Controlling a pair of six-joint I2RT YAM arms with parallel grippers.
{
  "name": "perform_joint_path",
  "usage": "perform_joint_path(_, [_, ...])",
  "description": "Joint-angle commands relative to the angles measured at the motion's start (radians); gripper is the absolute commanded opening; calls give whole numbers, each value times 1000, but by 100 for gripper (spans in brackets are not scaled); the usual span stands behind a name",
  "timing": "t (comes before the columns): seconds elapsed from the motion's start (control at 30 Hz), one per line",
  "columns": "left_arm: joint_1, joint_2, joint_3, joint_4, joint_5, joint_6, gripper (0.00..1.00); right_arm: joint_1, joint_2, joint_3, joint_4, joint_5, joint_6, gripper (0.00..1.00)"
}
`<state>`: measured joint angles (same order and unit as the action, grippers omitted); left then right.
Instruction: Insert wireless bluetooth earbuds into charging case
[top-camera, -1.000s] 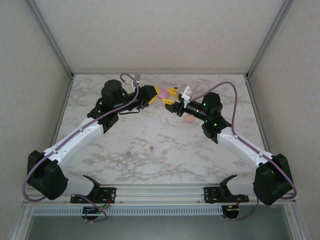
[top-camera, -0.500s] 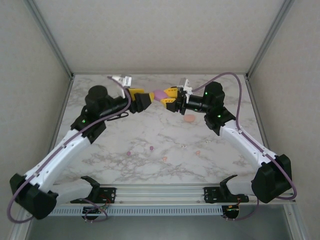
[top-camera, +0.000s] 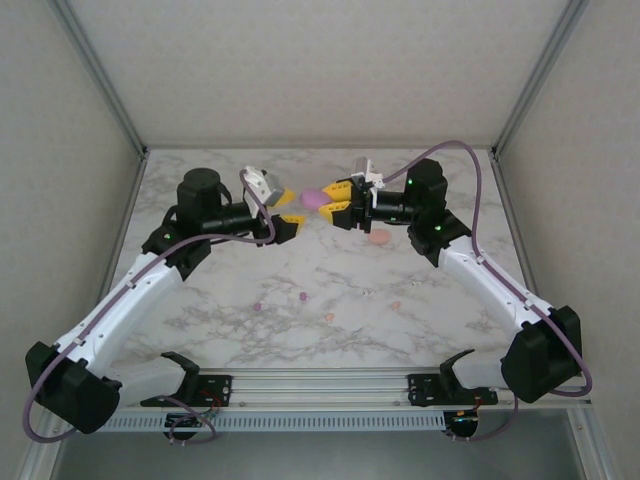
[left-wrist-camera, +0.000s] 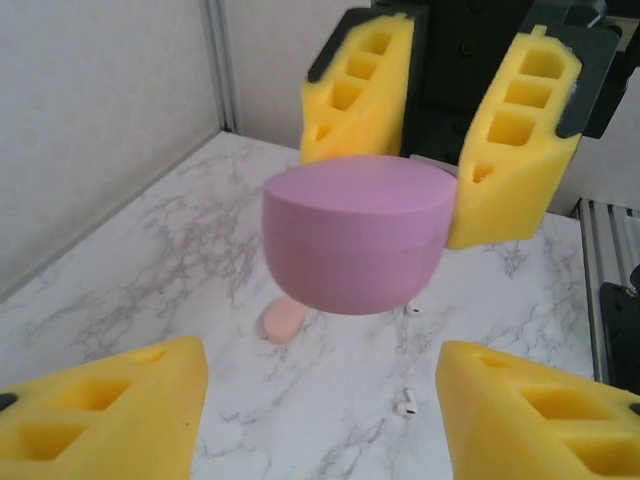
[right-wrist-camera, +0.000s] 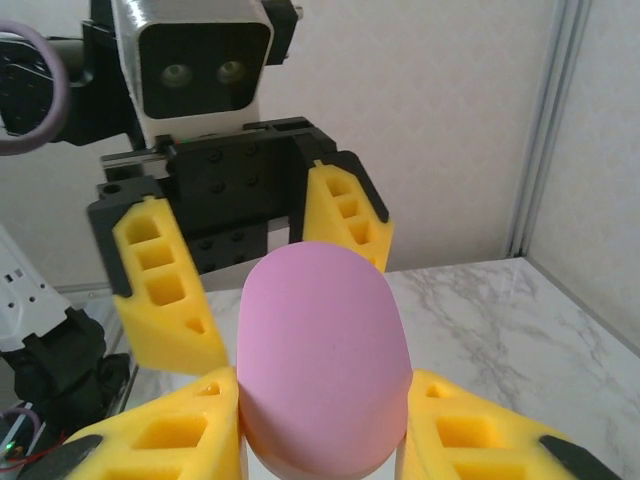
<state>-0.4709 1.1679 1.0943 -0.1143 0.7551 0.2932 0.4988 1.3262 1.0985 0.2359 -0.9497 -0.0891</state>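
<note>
A purple pill-shaped charging case (top-camera: 312, 199) hangs in the air over the far middle of the table, with my right gripper (top-camera: 328, 200) shut on its sides. The right wrist view has the case (right-wrist-camera: 320, 350) upright between my right gripper's (right-wrist-camera: 320, 405) yellow pads. My left gripper (top-camera: 296, 209) faces it from the left, open and a short gap away from it. From the left wrist, the case (left-wrist-camera: 355, 235) floats ahead of my open left gripper (left-wrist-camera: 320, 420). Tiny earbuds lie on the marble: purple (top-camera: 257, 306), pink-orange (top-camera: 327, 317), whitish (left-wrist-camera: 405, 405).
An orange case (top-camera: 378, 237) lies on the table under my right arm, also seen past the purple case (left-wrist-camera: 283, 320). More buds sit at the table's middle (top-camera: 302, 296) (top-camera: 395, 305). Metal frame posts and walls close in the table on three sides.
My left gripper has let go of the purple case, turned and drawn back a little to the left. The right gripper has kept the case and stayed nearly in place.
</note>
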Motion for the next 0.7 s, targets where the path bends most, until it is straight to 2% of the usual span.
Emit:
perform_joint_path(0.0, [20,5,-3,65,132,42,58,-3,5,38,-12,-41,-10,31])
perform_joint_path(0.13, [29,28,16,56,241,46,48,-5,5,40,-9,-38,-14,30])
perform_joint_path(0.27, [41,64,45,27,316,58,45,-5,6,44,0,-44,-13,31])
perform_joint_path(0.37, [41,90,68,17,325,58,45,-4,10,46,6,-51,-11,31])
perform_joint_path(0.67, [39,110,84,113,319,-59,49,-2,20,37,2,-48,-23,31])
